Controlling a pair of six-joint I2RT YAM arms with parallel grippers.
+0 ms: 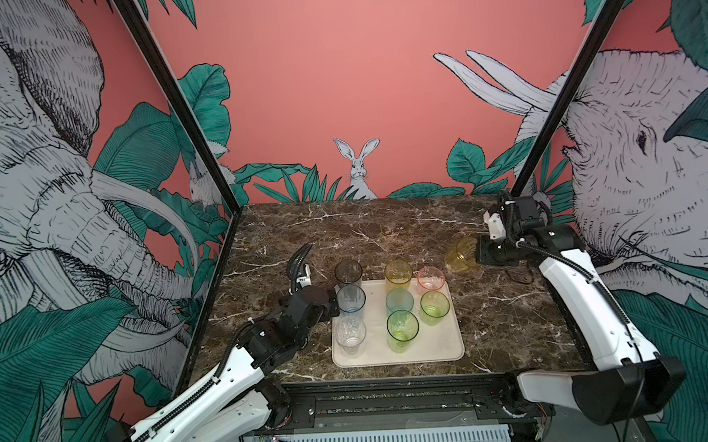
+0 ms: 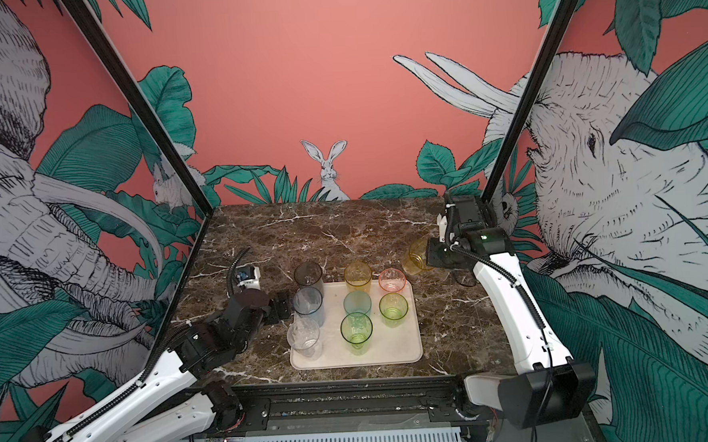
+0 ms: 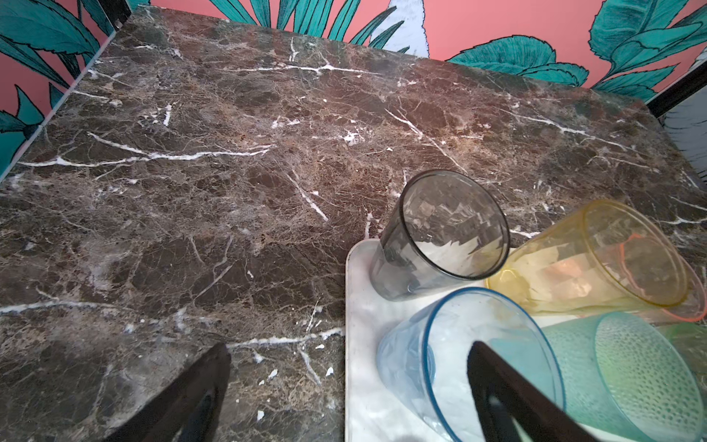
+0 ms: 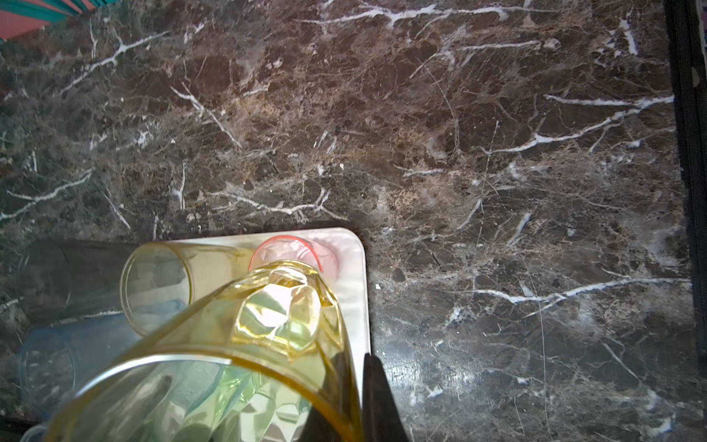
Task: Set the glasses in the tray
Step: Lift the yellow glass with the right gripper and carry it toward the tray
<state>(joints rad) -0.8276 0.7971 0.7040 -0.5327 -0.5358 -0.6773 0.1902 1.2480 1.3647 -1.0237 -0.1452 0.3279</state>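
L pincer (image 1: 332, 304) wide open, blue glass (image 1: 351, 299) just ahead, on tray (image 1: 434, 351) edge | R pincer (image 1: 478, 257) clamped on rim of tilted amber glass (image 1: 461, 256), over desk (image 1: 515, 305), tray ahead

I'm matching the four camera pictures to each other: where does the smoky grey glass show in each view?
In a top view: smoky grey glass, left of middle, at the far left corner of the tray.
In a top view: smoky grey glass, same spot.
Left wrist: smoky grey glass, right of middle.
Right wrist: smoky grey glass, dim, at the left edge.
Shared landmark: the tray.
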